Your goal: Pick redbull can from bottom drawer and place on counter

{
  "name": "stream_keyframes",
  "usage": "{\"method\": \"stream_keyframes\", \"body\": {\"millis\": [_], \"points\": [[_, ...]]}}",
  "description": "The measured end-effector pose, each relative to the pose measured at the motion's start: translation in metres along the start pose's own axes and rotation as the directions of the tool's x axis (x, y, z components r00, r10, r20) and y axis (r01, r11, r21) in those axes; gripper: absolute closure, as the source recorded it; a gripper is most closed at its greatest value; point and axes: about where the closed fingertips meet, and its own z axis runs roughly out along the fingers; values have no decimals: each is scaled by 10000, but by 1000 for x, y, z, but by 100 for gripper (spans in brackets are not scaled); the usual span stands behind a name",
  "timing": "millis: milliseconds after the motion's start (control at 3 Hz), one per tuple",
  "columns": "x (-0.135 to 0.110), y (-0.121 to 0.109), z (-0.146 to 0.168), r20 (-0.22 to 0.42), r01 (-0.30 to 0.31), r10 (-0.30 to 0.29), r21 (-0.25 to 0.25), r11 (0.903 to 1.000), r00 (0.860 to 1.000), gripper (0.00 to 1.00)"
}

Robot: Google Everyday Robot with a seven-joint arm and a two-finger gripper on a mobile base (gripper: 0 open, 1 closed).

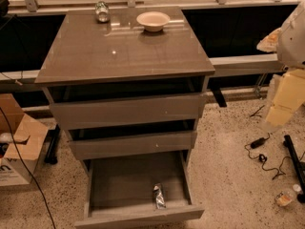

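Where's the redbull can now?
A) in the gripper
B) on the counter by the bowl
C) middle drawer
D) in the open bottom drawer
D: the redbull can lies near the front of the open bottom drawer; the gripper is off at the view's right edge.

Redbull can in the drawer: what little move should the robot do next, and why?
Probably bring the gripper across and down over the redbull can. The bottom drawer is already open, the can lies near its front, and the gripper is off at the right edge, far from it.
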Motion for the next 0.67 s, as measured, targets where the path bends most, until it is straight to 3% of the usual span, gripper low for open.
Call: {"method": "stream_keyframes", "body": {"millis": [333,667], "points": [[-1,-1,0,24,-28,28,36,10000,10000,0],[-5,-4,14,181,-999,998,15,9950,9948,0]]}}
